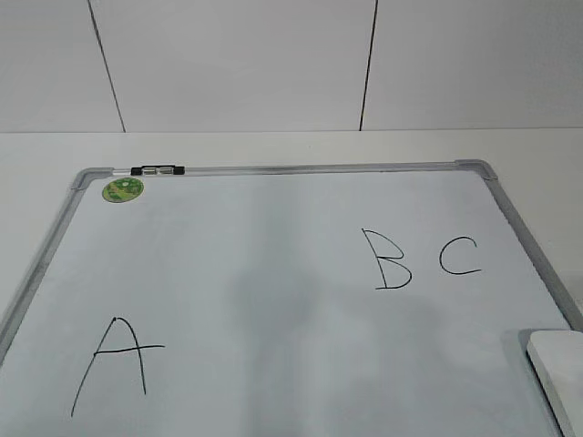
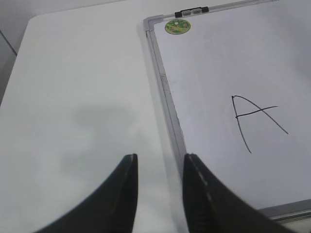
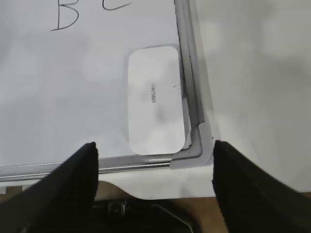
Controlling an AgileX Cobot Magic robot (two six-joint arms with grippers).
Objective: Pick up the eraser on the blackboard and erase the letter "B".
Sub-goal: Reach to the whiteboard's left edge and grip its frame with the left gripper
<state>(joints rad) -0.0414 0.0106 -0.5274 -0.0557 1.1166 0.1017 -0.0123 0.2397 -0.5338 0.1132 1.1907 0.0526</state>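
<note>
The blackboard (image 1: 273,273) is a white board with a grey frame lying flat on the table. The letter "B" (image 1: 386,259) is drawn right of centre, beside a "C" (image 1: 458,256). The eraser (image 1: 557,364), a flat white block, lies in the board's near right corner; it also shows in the right wrist view (image 3: 155,99), with the "B" (image 3: 66,14) above it. My right gripper (image 3: 154,145) is open, above the board's near edge, short of the eraser. My left gripper (image 2: 160,158) is open and empty over the table by the board's left frame (image 2: 167,92).
A large "A" (image 1: 117,364) is drawn at the board's near left. A black clip sits on the far frame next to a round green sticker (image 1: 122,189). White table (image 2: 73,97) surrounds the board. A tiled wall stands behind.
</note>
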